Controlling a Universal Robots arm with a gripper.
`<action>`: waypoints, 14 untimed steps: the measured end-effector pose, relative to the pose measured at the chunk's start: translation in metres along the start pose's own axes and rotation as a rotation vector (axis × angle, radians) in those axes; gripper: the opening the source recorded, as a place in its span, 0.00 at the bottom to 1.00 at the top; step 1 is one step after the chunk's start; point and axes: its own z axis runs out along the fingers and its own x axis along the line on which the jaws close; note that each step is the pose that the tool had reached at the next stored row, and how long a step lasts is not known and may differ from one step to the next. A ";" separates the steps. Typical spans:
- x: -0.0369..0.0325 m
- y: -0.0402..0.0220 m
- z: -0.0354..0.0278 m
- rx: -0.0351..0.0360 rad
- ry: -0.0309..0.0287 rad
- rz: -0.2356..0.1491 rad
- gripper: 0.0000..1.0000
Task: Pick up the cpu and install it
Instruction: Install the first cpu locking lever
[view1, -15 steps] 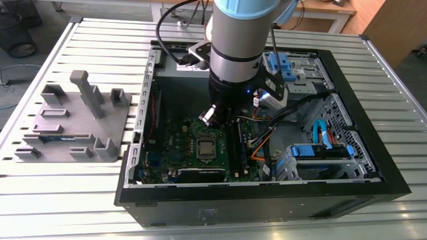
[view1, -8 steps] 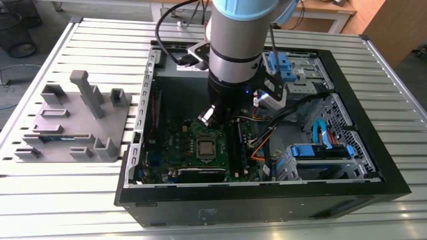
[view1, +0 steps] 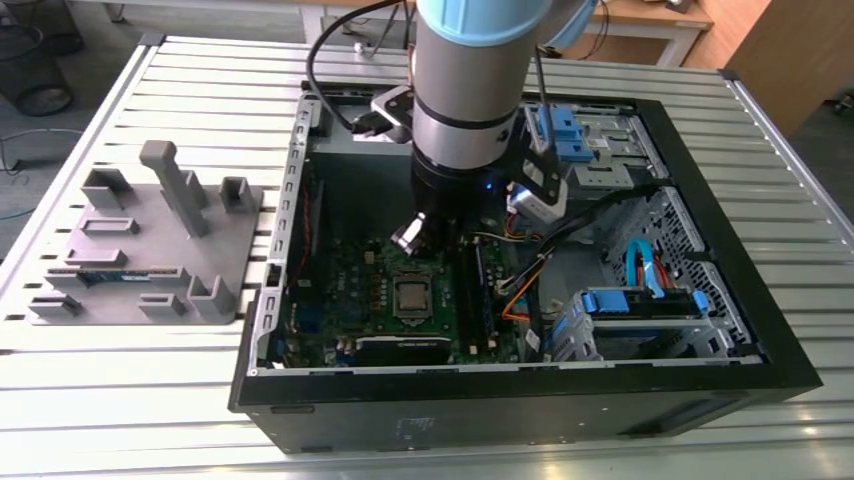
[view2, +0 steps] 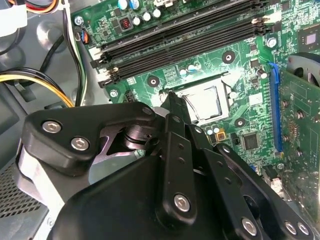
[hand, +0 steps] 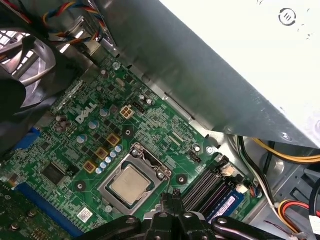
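CPU: seated flat in the motherboard socket, silver top up; also seen in the second wrist view
My jaws: pressed together, tips just beside the socket, holding nothing
Position: I hang inside the open PC case on the desk
Technique: I judge seating must be flush; stay off the memory slots

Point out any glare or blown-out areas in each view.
First wrist view: the case wall washes out to white. Second wrist view: the cpu glares bright. Exterior view: evenly lit, the case interior dim under the arm.
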 end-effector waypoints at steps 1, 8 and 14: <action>0.0003 -0.0002 0.0005 0.0009 0.0007 0.005 0.11; 0.0010 -0.0003 0.0043 0.0089 0.0057 0.046 0.11; 0.0027 0.0008 0.0071 0.0145 0.0101 0.047 0.11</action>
